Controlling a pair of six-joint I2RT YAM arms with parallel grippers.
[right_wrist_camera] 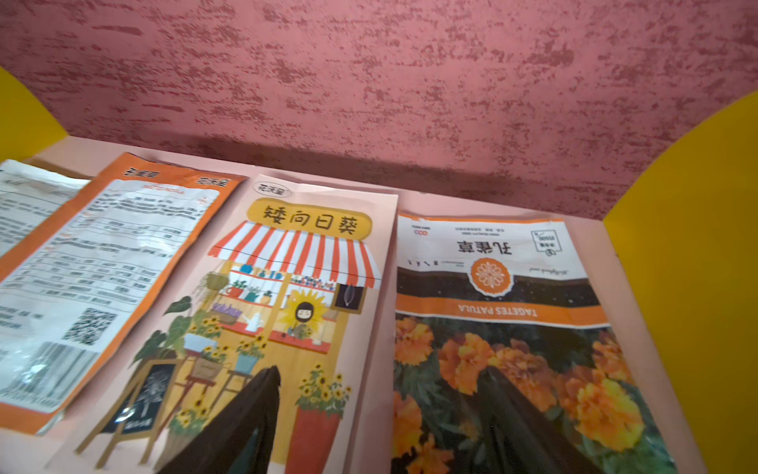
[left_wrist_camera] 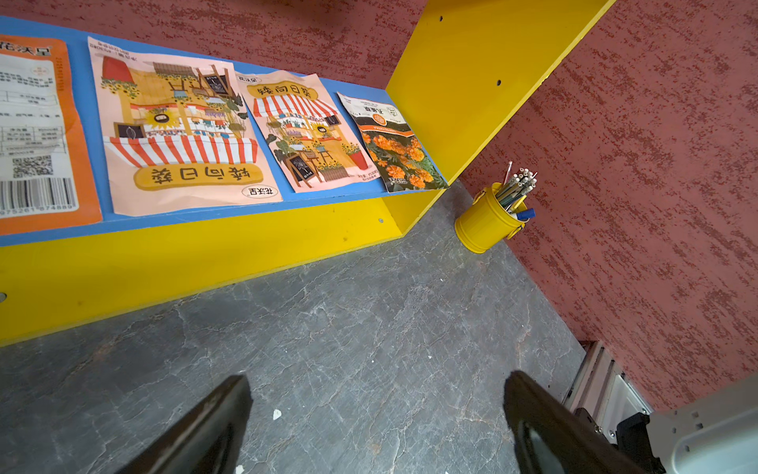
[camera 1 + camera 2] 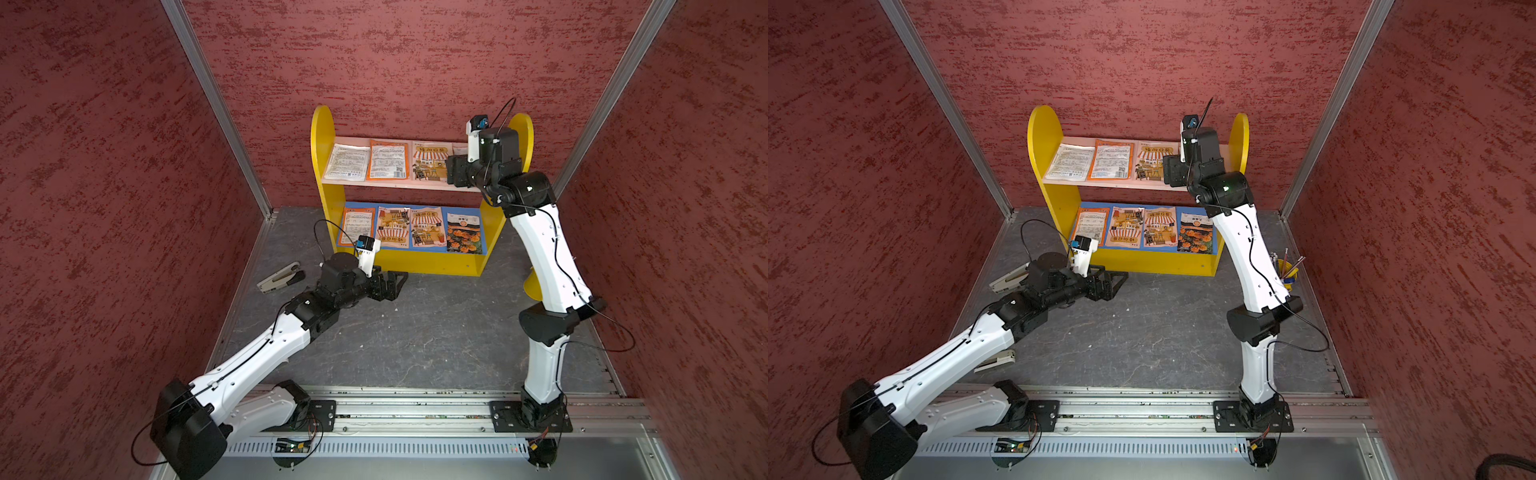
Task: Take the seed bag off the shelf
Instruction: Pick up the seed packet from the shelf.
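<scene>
The marigold seed bag (image 1: 504, 328) lay flat at the three o'clock end of the shelf's (image 3: 322, 137) pink upper board (image 1: 607, 279). The right gripper (image 1: 381, 371) had its jaws parted and empty, straddling that bag and the sunflower bag (image 1: 295, 287). The marigold bag was probably light, limp and slick, so it should be pinched at its near edge. The left gripper (image 2: 377, 377) jaws stood released.

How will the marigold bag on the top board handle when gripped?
Probably floppy: the marigold bag is a thin, creased pouch lying flat on the pink board. Likely light, too. Flat lie leaves little edge to pinch.

Top views overhead, facing the shelf (image 3: 432, 262); wrist views close, sharing it
</scene>
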